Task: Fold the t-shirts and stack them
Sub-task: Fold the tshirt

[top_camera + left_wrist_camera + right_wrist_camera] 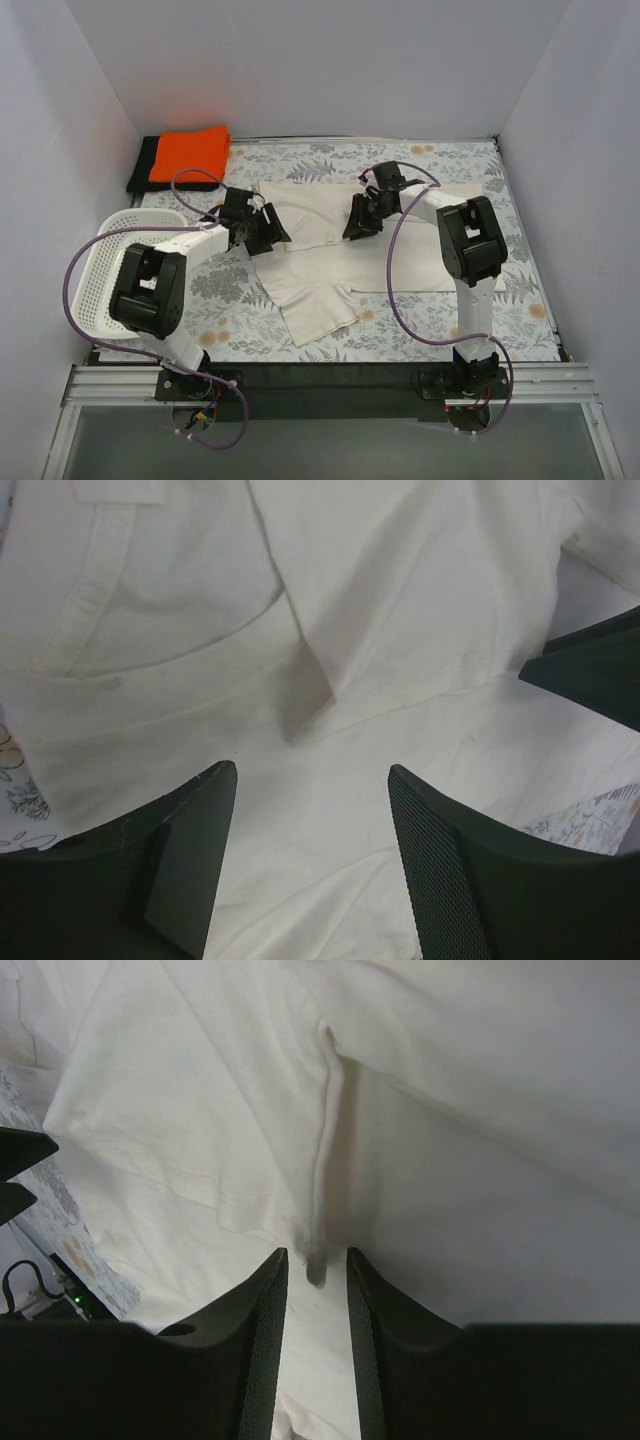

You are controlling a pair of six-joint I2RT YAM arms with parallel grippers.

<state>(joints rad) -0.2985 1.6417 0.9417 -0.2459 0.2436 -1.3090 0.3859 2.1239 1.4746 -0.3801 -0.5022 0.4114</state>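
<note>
The cream t-shirt (330, 255) lies spread and partly folded in the middle of the table. My left gripper (268, 232) is over its left side, jaws wide open with only flat cloth beneath them (312, 770). My right gripper (360, 222) is over the shirt's upper middle. Its jaws stand a narrow gap apart (316, 1255), with the end of a folded hem (322, 1160) just at the tips, not pinched. The orange t-shirt (190, 152) lies folded at the back left on top of the black t-shirt (140, 172).
A white perforated basket (95, 265) stands at the left edge beside the left arm. White walls close in the table on three sides. The floral tablecloth (440, 320) shows around the shirt. The right gripper's fingers (590, 670) show in the left wrist view.
</note>
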